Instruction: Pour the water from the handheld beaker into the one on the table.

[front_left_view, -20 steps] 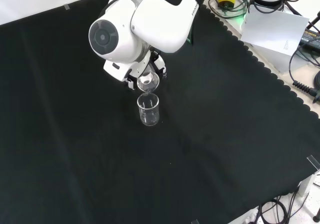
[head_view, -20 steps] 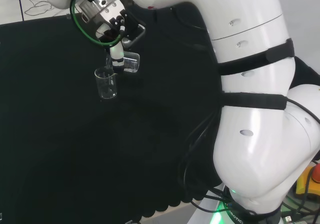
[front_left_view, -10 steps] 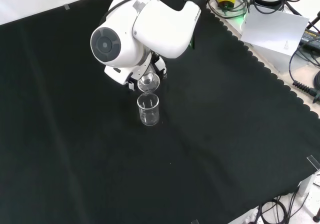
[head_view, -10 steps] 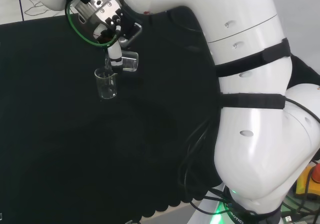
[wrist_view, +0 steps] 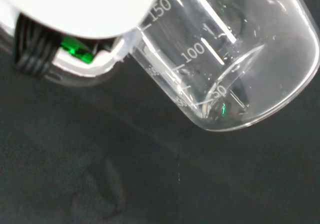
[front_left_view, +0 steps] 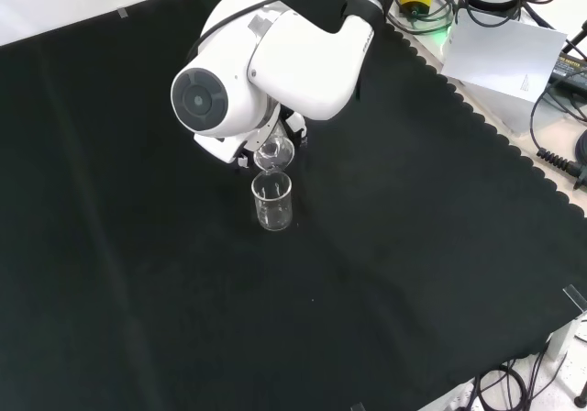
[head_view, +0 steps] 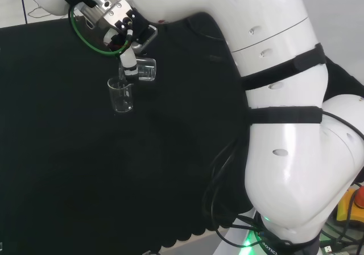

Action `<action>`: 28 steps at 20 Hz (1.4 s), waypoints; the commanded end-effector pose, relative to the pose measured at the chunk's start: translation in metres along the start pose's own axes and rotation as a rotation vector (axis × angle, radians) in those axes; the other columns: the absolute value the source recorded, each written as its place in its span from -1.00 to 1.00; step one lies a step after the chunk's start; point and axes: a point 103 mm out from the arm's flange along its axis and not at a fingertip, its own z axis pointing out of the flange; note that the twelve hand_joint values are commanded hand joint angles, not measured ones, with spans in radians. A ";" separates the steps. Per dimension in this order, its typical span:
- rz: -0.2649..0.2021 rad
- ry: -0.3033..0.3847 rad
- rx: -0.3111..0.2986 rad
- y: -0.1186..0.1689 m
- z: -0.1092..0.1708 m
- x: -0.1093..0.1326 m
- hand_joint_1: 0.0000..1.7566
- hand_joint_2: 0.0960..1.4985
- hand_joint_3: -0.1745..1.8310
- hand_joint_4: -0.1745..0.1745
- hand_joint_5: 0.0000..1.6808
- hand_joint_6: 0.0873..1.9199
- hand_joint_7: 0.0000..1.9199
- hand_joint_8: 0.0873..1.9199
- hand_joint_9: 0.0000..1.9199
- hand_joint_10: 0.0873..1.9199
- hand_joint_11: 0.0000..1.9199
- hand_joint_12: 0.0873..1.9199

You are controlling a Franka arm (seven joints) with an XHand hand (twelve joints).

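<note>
My hand [head_view: 126, 38] has its fingers [head_view: 131, 61] curled around the handheld beaker [head_view: 145, 69]. It lies almost horizontal, mouth just above the standing beaker [head_view: 120, 95].

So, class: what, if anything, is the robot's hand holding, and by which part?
The hand holds a tilted clear beaker by its side wall, its mouth above the standing beaker.

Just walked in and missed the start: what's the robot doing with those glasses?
The arm's hand holds a small clear beaker, tipped on its side. Its lip hangs right above a second beaker standing upright on the black cloth. It looks like pouring is in progress; I cannot make out the water itself.
</note>
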 end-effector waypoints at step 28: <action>0.029 -0.085 0.075 -0.006 -0.015 0.008 0.47 -0.40 0.08 0.20 0.45 -0.15 0.46 -0.45 0.36 -0.58 0.16 -0.14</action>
